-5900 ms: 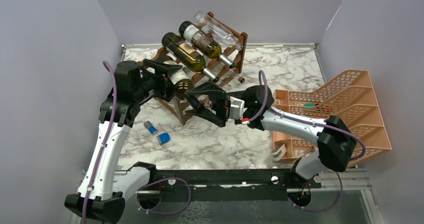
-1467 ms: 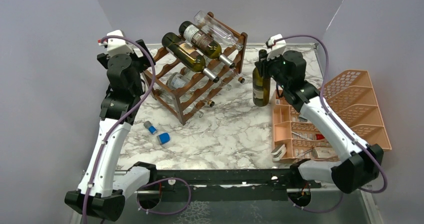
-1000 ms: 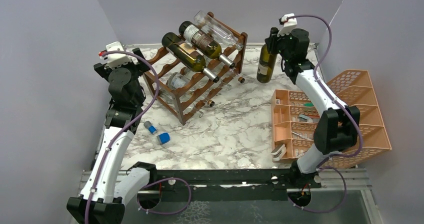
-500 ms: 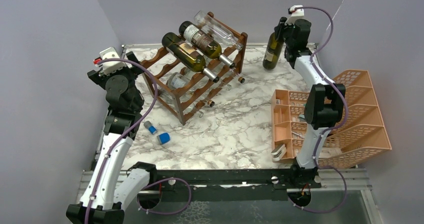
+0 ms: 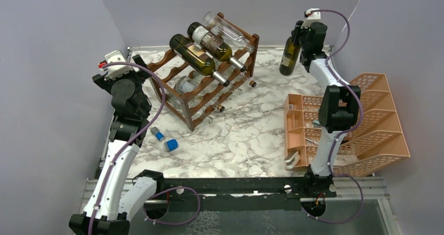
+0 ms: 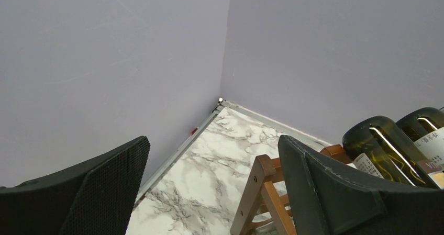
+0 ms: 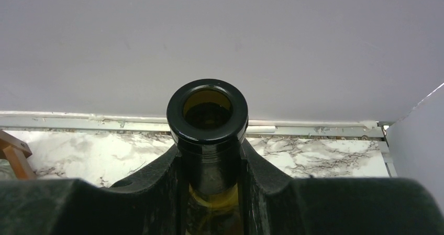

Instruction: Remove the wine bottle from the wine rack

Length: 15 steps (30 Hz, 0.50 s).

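Overhead, unclear whether wine bottle in right gripper touches table.

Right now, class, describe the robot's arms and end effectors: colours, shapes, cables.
The left arm and right arm share white links, black joints and looping purple cables. The left end effector and right end effector each carry two black fingers; the left's pads are mesh-textured.

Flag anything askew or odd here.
The wine rack sits diagonal to the table edges, its bottles jutting past the rails. The wine bottle in the right gripper, held by the neck, has an open, uncorked mouth. Two small blue items lie loose beside the rack.
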Each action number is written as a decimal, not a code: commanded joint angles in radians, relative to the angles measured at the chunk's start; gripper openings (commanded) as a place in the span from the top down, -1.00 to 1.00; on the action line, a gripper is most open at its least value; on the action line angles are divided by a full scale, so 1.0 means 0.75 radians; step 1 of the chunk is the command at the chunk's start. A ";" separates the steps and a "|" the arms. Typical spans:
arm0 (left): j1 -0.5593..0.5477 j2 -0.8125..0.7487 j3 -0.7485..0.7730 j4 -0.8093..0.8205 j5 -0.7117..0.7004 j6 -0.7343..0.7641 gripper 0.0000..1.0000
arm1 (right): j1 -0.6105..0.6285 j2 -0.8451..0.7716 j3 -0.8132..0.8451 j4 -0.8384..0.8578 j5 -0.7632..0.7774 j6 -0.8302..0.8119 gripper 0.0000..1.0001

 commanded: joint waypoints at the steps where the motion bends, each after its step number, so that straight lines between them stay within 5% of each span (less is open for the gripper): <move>1: -0.011 -0.029 -0.006 0.021 -0.004 -0.013 -0.98 | -0.004 -0.016 0.016 0.161 0.022 -0.015 0.69; 9: -0.030 -0.041 -0.005 0.014 0.019 -0.021 -0.98 | -0.004 -0.071 0.053 0.065 0.024 -0.022 -0.40; 15: -0.041 -0.054 -0.008 0.016 0.016 -0.020 -0.98 | -0.004 -0.180 0.057 -0.050 0.048 0.016 -0.99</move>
